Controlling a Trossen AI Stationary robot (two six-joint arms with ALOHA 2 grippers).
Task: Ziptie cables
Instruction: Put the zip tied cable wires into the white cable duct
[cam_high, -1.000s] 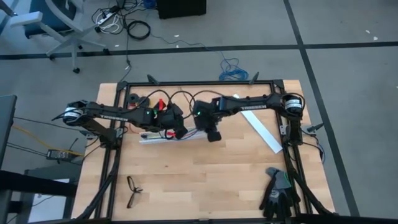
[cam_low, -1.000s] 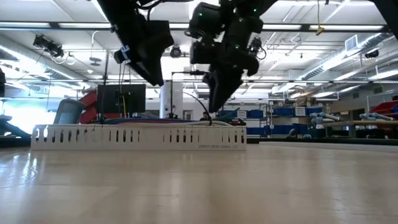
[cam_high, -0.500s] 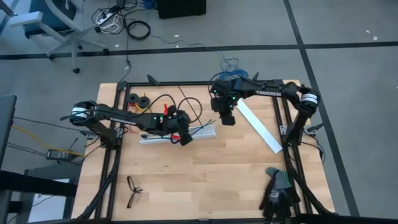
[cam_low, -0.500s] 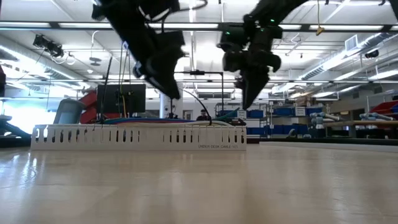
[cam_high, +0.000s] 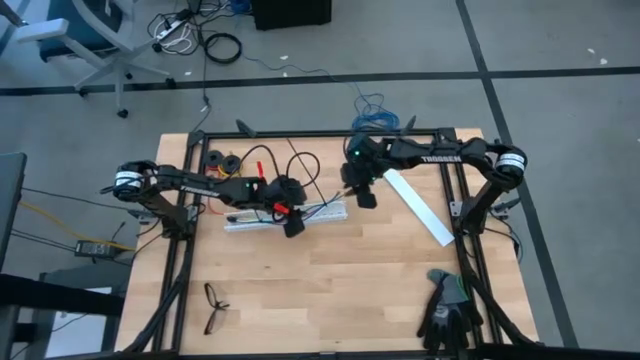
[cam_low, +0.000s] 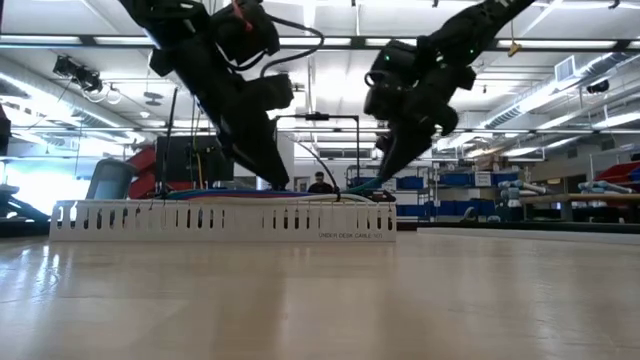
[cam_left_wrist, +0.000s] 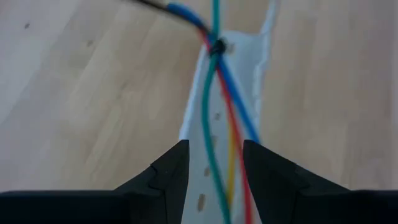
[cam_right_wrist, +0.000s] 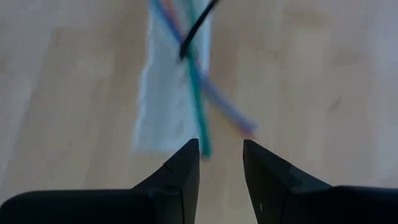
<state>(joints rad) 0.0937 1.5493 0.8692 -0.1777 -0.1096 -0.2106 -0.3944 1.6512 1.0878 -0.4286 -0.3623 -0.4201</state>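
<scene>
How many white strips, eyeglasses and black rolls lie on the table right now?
White strips: 2
Eyeglasses: 1
Black rolls: 2
Total: 5

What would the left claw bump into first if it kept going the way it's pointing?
Probably the cables: the left gripper stands open right over the coloured wires lying in the white slotted strip. The wires come first, the strip just beneath, though depth is hard to judge.
</scene>
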